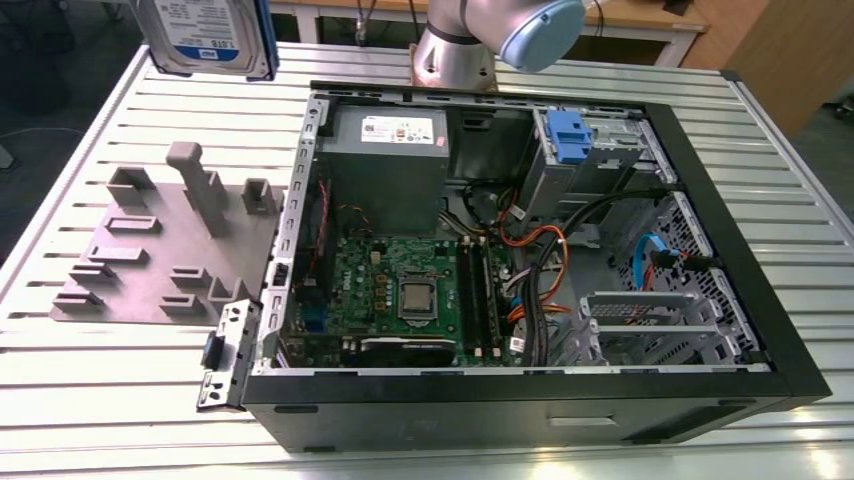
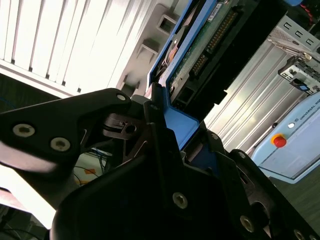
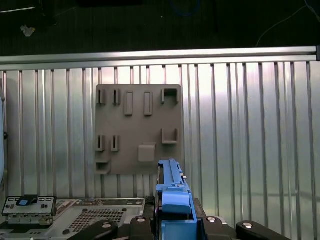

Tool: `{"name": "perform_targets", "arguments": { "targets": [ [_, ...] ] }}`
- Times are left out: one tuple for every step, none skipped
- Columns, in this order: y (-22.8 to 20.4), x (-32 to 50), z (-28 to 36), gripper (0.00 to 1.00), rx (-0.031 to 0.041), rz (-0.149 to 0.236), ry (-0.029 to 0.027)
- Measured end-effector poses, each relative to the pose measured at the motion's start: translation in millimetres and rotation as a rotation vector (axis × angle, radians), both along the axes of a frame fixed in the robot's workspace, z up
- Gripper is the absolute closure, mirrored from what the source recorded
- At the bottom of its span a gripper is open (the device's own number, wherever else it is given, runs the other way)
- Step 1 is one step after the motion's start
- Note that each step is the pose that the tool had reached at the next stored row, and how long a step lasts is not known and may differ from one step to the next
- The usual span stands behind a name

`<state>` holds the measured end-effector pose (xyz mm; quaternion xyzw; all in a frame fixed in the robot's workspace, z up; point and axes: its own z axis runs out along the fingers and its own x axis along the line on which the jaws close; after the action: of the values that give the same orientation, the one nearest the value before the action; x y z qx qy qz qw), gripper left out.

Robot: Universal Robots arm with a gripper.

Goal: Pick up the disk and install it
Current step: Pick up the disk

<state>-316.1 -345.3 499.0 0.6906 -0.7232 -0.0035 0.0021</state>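
Bench materials: mostly metal, some plastic.
Disk (image 1: 207,35): silver metal body, glossy label, smooth blue plastic frame (image 3: 174,210). Gripper (image 2: 172,127): matt black, bright metal screw heads. Table (image 1: 120,400): ribbed bare metal, satin sheen. Slotted holder (image 1: 160,250): grey plastic, matt. Computer case (image 1: 534,405): matt black outer shell, dull grey sheet metal inside. Arm (image 1: 454,50): silver metal, smooth pale-blue joint cap (image 1: 541,35).
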Motion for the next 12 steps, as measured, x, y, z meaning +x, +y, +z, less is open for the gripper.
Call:
{"name": "perform_targets", "arguments": {
  "targets": [
    [0.0, 0.6, 0.0, 0.64, 0.0000, 0.000, 0.0001],
    [0.0, 1.1, 0.0, 0.64, 0.0000, 0.000, 0.0000],
    [0.0, 1.6, 0.0, 0.64, 0.0000, 0.000, 0.0000],
    [0.0, 2.1, 0.0, 0.64, 0.0001, 0.000, 0.0000],
    [0.0, 2.5, 0.0, 0.64, 0.0000, 0.000, 0.0001],
    [0.0, 2.6, 0.0, 0.64, 0.0000, 0.000, 0.0001],
    [0.0, 3.1, 0.0, 0.64, 0.0000, 0.000, 0.0000],
    [0.0, 3.2, 0.0, 0.64, 0.0000, 0.000, 0.0000],
    [0.0, 3.3, 0.0, 0.64, 0.0000, 0.000, 0.0000],
    [0.0, 3.4, 0.0, 0.64, 0.0000, 0.000, 0.0000],
    [0.0, 3.6, 0.0, 0.64, 0.0000, 0.000, 0.0000],
    [0.0, 4.0, 0.1, 0.64, -0.0001, 0.000, 0.0001]
  ]
}}
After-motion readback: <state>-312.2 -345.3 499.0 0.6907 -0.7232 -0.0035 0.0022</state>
